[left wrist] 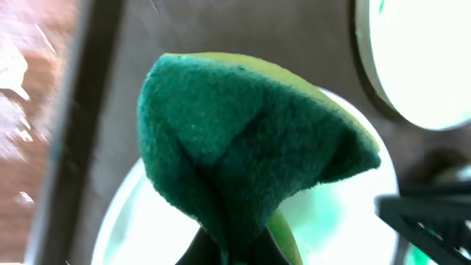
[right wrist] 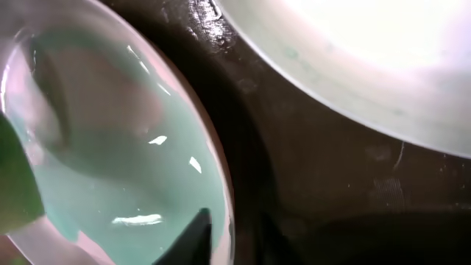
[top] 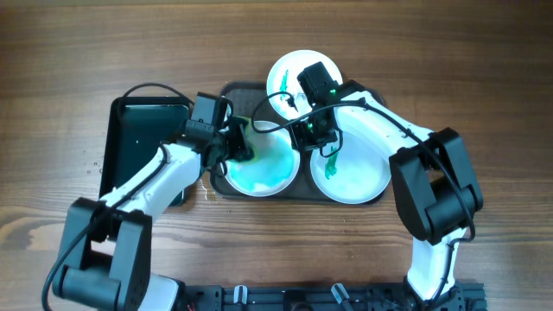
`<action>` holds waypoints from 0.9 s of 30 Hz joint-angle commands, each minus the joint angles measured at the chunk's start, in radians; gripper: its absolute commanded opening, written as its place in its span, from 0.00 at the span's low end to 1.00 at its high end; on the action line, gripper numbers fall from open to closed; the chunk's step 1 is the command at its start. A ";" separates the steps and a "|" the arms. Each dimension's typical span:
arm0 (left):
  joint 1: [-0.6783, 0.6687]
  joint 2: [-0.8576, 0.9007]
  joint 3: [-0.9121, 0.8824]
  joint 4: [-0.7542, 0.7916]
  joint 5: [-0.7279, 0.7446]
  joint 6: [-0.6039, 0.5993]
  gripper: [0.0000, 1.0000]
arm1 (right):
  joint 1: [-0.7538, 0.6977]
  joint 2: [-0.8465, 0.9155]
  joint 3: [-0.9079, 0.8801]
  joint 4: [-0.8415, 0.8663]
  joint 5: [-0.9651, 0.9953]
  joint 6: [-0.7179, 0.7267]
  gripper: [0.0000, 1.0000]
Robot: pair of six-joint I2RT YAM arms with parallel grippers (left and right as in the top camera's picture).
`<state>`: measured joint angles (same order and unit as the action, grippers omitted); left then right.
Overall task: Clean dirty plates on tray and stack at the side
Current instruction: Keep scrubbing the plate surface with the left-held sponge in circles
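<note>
The tray (top: 232,93) holds three white plates. The left plate (top: 263,173) is smeared teal all over. My left gripper (top: 240,149) is shut on a green sponge (left wrist: 243,147) and holds it over this plate (left wrist: 140,221). My right gripper (top: 304,134) is slightly open around the plate's right rim. In the right wrist view the fingers (right wrist: 232,239) sit on either side of the teal plate's (right wrist: 110,147) edge. The right plate (top: 354,173) has a green smear near its top left. The back plate (top: 289,73) has small green marks and is partly hidden by my right arm.
A glossy black tray (top: 138,142) lies left of the big tray, under my left arm. The wooden table (top: 484,69) surrounds both. Another white plate (right wrist: 368,44) and the bare tray floor (right wrist: 331,184) show in the right wrist view.
</note>
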<state>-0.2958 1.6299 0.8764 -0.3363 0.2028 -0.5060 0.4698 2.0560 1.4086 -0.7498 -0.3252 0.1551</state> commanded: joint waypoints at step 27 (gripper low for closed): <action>-0.072 -0.025 -0.148 0.028 -0.460 -0.160 0.04 | -0.005 0.039 -0.010 0.014 -0.012 -0.100 0.04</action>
<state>-0.3817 1.5948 0.7536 -0.3573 -0.0196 -0.6498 0.4698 2.0735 1.4086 -0.7311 -0.3477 0.0551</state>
